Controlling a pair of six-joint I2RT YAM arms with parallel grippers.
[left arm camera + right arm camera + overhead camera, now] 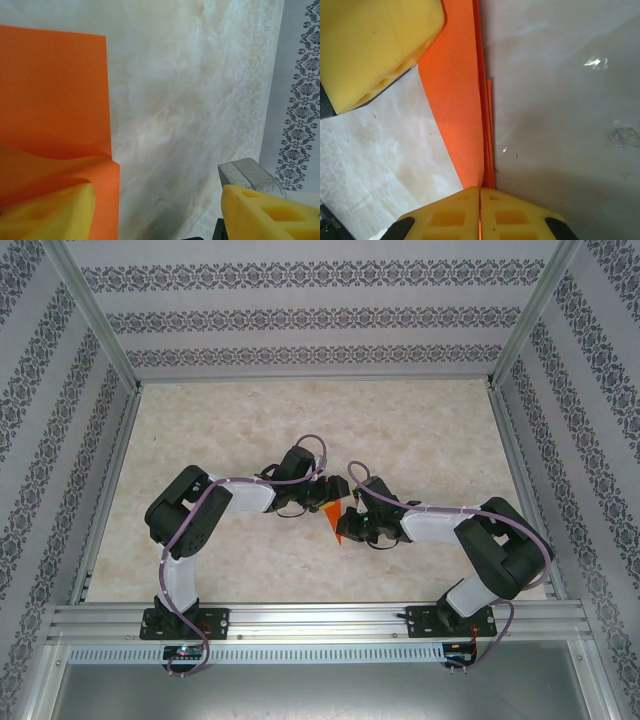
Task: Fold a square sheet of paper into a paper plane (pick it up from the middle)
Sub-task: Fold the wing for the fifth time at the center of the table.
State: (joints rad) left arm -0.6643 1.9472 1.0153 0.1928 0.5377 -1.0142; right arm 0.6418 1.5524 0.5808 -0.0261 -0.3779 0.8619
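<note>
Right gripper (480,196) is clamped on the folded orange paper (462,115) at its crease. Left gripper (157,195) is spread wide, one finger (50,212) over the paper.

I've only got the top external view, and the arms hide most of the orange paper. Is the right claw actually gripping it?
Observer: Yes. In the right wrist view, the right claw is shut on the folded orange paper, its layers pinched between the fingertips.
Operator: And the left claw?
Observer: Open. In the left wrist view, the left claw has one finger over the paper and the other over the table.
</note>
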